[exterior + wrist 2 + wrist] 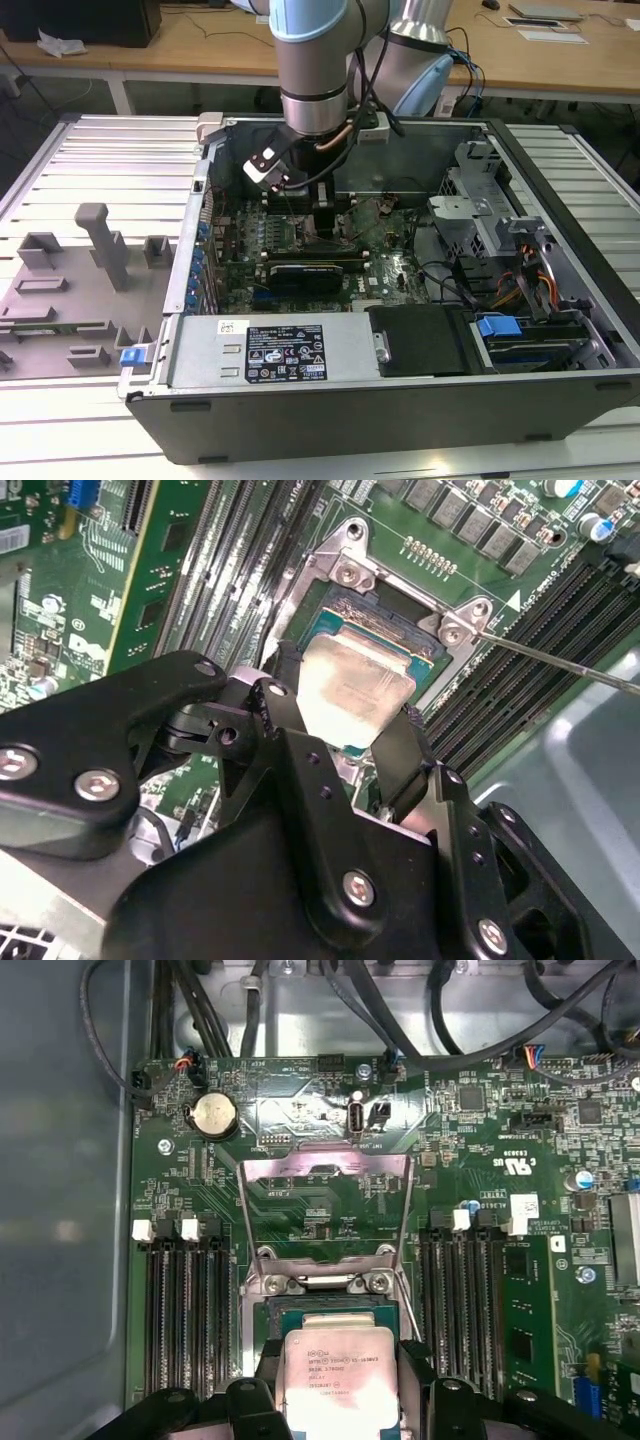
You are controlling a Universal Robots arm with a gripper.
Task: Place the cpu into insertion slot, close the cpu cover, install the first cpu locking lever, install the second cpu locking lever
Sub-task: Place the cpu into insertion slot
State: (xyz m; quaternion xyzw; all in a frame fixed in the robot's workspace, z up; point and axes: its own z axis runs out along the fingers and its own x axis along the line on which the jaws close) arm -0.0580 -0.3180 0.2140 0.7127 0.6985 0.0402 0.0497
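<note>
Looking down past the wrist, we saw the cpu (360, 685), a small square chip with a pale metal top. It was pinched by two opposite edges between the black fingers (398, 755) of the gripper (345, 694), the jaws drawn narrow against it. The chip lay directly over the insertion slot (385, 610), hiding most of its dark centre. We could not tell whether it rested in the slot or hung just above.

The cpu cover (325, 1167), a thin silver frame, stood open, tilted up from the slot's edge. A thin metal rod (560, 662) ran away from one corner of the slot. Dark memory slots (185, 1310) lined both sides on the green board (480, 1160).

In the exterior view the arm (315, 70) reached straight down into an open computer case (300, 400) lying on a slatted metal table (90, 150). Grey fixture blocks (100, 240) stood at the exterior view's left.
</note>
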